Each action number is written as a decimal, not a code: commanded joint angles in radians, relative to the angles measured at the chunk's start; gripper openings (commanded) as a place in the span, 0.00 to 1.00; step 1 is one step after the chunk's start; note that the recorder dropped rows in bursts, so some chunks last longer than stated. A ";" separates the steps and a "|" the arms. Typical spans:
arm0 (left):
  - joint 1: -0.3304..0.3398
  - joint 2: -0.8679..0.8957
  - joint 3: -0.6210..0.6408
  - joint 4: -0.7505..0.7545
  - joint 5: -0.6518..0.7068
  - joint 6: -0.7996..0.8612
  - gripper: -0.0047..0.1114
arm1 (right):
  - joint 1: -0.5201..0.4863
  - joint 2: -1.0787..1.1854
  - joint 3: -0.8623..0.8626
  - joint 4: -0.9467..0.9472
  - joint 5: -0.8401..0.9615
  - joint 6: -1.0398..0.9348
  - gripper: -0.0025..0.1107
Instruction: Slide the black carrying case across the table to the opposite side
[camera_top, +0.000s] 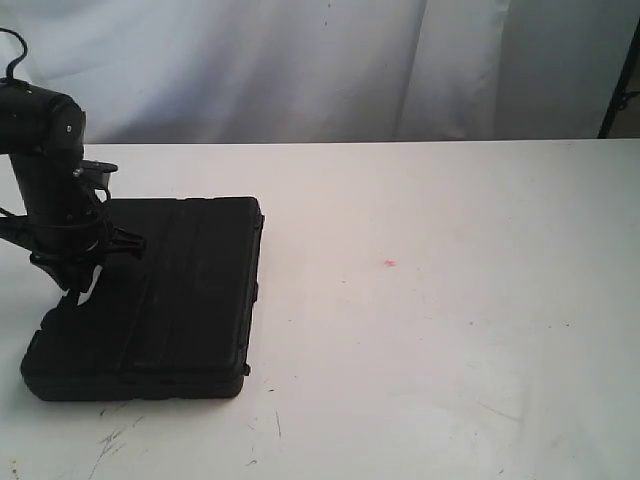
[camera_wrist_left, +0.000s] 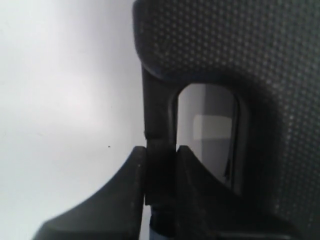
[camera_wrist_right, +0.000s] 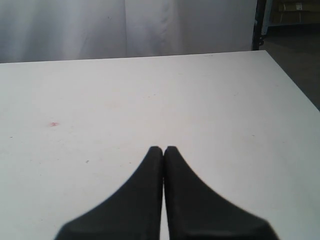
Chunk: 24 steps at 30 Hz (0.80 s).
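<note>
One arm works — left gripper (camera_wrist_left: 161, 156) clamped on the handle (camera_wrist_left: 160, 112) of the case (camera_top: 185, 300); pull low and straight across the table (camera_top: 450, 330), no twist — right gripper (camera_wrist_right: 163, 150) pinched shut, empty.

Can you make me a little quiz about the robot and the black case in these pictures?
1. True or false: the right end effector is shut with nothing in it.
2. What does the left end effector pinch? A) the handle of the case; B) a cup; C) a cloth.
3. Fill the gap: in the exterior view, the pink spot on the table lies to the ___ of the case.
Key: 1 true; 2 A; 3 right.
</note>
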 joint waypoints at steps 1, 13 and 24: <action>0.023 -0.023 -0.001 0.039 -0.008 0.036 0.04 | -0.007 -0.005 0.004 -0.003 -0.001 0.001 0.02; 0.050 -0.023 -0.001 0.003 -0.043 0.106 0.04 | -0.007 -0.005 0.004 -0.003 -0.001 0.004 0.02; 0.050 -0.040 -0.003 -0.012 -0.033 0.085 0.37 | -0.007 -0.005 0.004 -0.003 -0.001 0.004 0.02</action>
